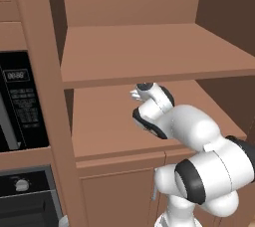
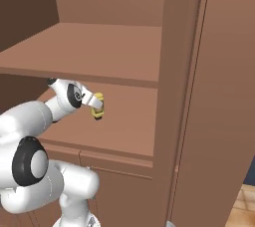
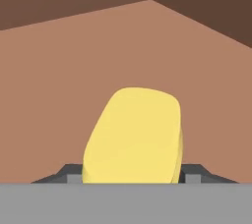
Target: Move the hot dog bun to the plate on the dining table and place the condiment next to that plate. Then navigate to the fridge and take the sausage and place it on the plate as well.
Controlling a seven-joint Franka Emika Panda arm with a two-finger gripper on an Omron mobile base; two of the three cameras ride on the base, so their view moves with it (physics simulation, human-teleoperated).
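The condiment (image 3: 133, 137), a small yellow bottle, sits between my fingertips (image 3: 73, 174) in the hand view, and they press on both of its sides. From the right base view the gripper (image 2: 98, 105) reaches into an open brown cabinet and is shut on the condiment (image 2: 98, 107), just above the lower shelf (image 2: 124, 131). In the left base view my own arm (image 1: 169, 121) hides the bottle. The hot dog bun, plate, dining table, fridge and sausage are out of view.
An upper shelf board (image 1: 149, 56) hangs close over the hand. A cabinet side wall (image 2: 182, 101) stands to the right of the bottle. A black microwave (image 1: 20, 101) and an oven panel with a knob (image 1: 22, 185) are at the left.
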